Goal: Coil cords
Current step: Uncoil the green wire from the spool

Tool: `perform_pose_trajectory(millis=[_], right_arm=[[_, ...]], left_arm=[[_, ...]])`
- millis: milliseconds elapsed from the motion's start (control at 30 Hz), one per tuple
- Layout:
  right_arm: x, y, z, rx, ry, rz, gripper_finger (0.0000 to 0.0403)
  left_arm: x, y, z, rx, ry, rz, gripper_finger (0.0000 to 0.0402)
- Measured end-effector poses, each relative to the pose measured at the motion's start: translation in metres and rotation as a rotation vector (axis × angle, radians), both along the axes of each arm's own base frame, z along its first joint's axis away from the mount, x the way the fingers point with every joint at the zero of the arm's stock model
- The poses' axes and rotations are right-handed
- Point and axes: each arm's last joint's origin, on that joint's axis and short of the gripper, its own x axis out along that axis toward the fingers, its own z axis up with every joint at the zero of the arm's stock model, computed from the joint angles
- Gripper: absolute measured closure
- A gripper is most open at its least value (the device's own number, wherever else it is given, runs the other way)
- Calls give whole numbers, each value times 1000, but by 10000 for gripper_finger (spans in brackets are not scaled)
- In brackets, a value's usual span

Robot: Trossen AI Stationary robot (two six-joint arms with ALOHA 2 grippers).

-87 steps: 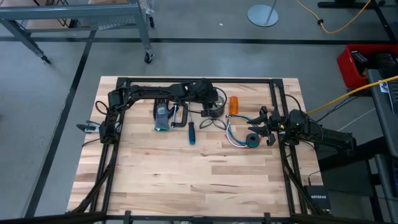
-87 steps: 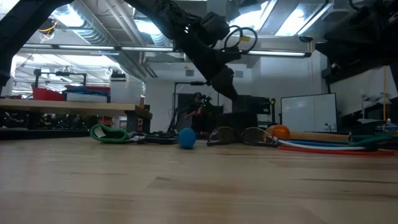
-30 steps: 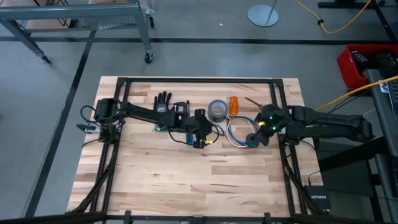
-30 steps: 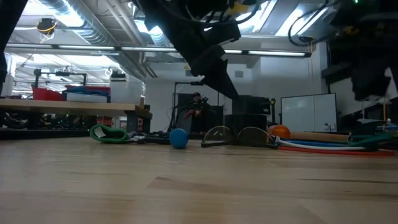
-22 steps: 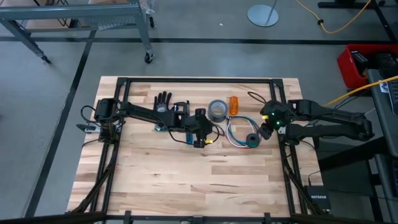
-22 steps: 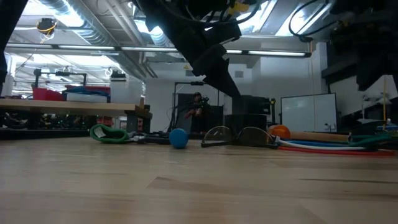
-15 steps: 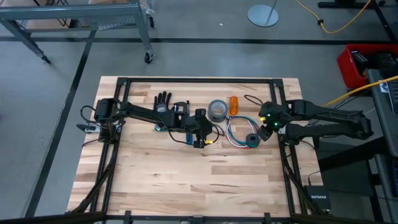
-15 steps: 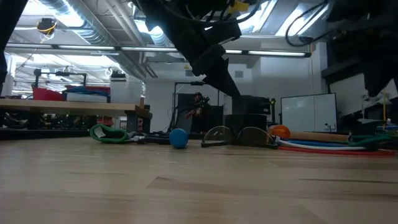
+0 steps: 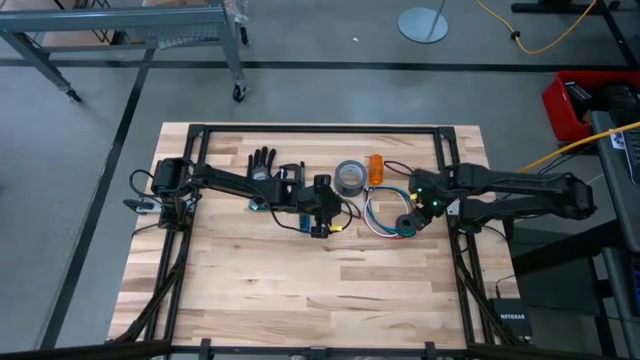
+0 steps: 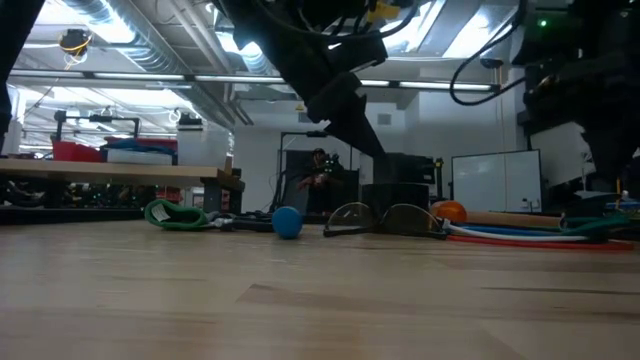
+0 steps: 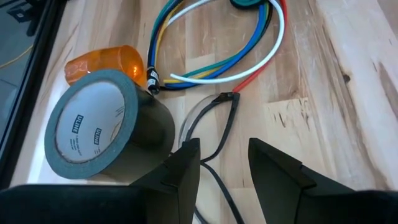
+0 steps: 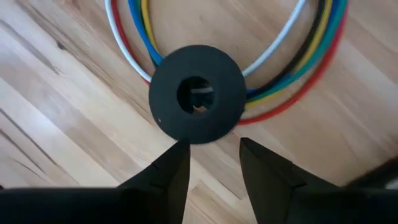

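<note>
R gripper (image 12: 209,163) hovers just above black spool (image 12: 197,102) on the cords (image 12: 297,81), fingers apart, empty. L gripper (image 11: 224,165) parted, empty, near tape roll (image 11: 99,127). Approach step; next: descend, grip cords.

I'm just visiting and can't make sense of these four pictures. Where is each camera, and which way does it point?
High view: above the table, looking straight down; both dark arms show.
Low view: at table-top height, looking level across into the room; arms hang in from above.
Left wrist view: on the left arm, looking past its open left pincer at the grey tape roll and the glasses.
Right wrist view: on the right arm, looking down past its open right pincer at a black ring.
Shared: both wrist views show the cords.
</note>
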Motion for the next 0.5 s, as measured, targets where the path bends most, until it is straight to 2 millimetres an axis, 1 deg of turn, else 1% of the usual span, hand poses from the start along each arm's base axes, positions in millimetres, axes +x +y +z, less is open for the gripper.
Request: perform_pose_trajectory(millis=[333, 500], right_arm=[[-4, 1, -15, 28, 39, -29, 260], [-2, 3, -25, 88, -9, -33, 260]], left_arm=[[0, 0, 0, 19, 4, -19, 274], [0, 0, 0, 19, 4, -18, 274]])
